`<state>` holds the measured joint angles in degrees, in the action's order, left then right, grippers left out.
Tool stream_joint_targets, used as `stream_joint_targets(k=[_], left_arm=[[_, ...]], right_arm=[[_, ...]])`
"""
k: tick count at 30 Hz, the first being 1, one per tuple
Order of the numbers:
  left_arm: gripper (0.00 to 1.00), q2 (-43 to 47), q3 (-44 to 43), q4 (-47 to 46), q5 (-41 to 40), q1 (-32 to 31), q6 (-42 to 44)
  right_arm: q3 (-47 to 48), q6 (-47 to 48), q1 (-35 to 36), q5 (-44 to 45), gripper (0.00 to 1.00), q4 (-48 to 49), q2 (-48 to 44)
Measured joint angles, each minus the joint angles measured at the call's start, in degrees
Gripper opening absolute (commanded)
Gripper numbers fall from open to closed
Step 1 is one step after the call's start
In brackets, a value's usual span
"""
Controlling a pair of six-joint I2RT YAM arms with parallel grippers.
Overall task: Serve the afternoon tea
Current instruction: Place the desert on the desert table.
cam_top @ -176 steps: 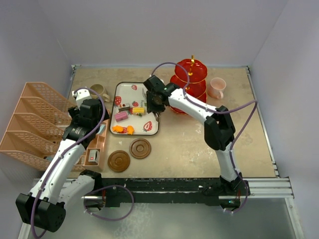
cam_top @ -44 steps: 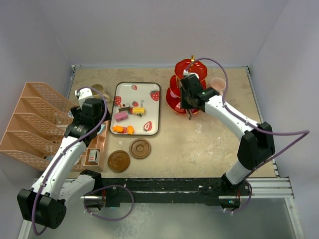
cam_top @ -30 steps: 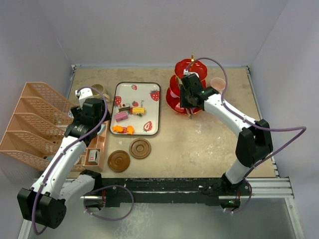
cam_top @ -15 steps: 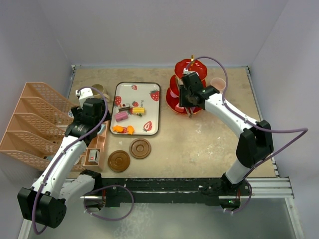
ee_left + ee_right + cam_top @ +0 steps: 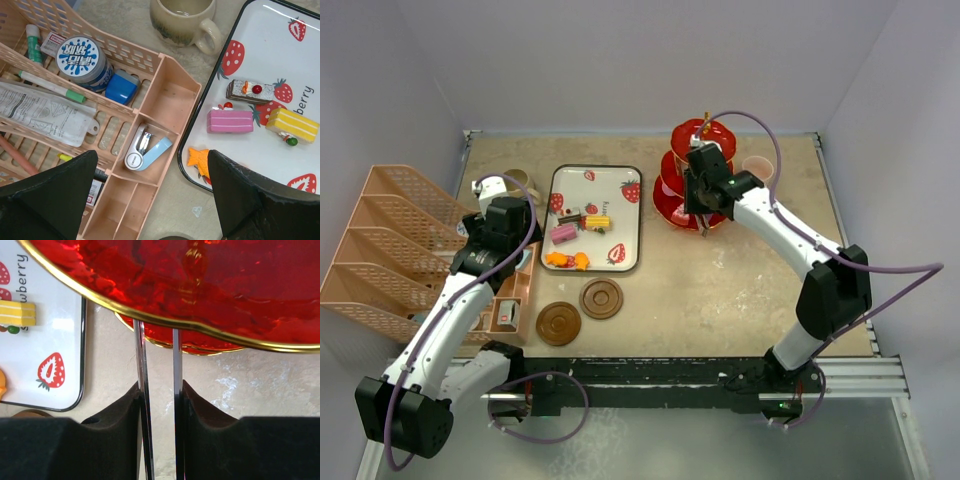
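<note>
The red three-tier stand (image 5: 672,192) with its gold stem stands at the back right and fills the top of the right wrist view as the stand (image 5: 210,280). My right gripper (image 5: 706,196) (image 5: 159,405) is shut on long metal tweezers (image 5: 141,365). The two blades reach up under a tier's gold rim, which hides their tips. Several toy sweets (image 5: 578,228) lie on the strawberry tray (image 5: 620,180), among them a pink cake (image 5: 230,121). My left gripper (image 5: 505,225) (image 5: 152,195) hangs open and empty. The olive mug (image 5: 517,183) (image 5: 182,17) and pink mug (image 5: 758,170) stand at the back. Two coasters (image 5: 601,298) (image 5: 558,323) lie near the front.
A peach file rack (image 5: 390,240) lines the left wall. A peach organiser (image 5: 150,150) beside the tray (image 5: 300,65) holds a stapler, a tin and pens. Walls close in the table on three sides.
My right wrist has moved from the tray to the stand's front with the tweezers still held. The left arm has not moved.
</note>
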<state>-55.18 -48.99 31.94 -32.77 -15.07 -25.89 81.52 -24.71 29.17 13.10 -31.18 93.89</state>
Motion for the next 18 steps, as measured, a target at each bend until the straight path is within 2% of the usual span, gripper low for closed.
stream_joint_targets(k=[6, 18], left_arm=[[0.88, 0.0, 0.0, 0.0, 0.0, 0.0, 0.0], [0.88, 0.0, 0.0, 0.0, 0.0, 0.0, 0.0]], right_arm=[[0.9, 1.6, 0.0, 2.1, 0.32, -0.2, 0.2], [1.1, 3.7, 0.0, 2.4, 0.43, 0.0, 2.6]])
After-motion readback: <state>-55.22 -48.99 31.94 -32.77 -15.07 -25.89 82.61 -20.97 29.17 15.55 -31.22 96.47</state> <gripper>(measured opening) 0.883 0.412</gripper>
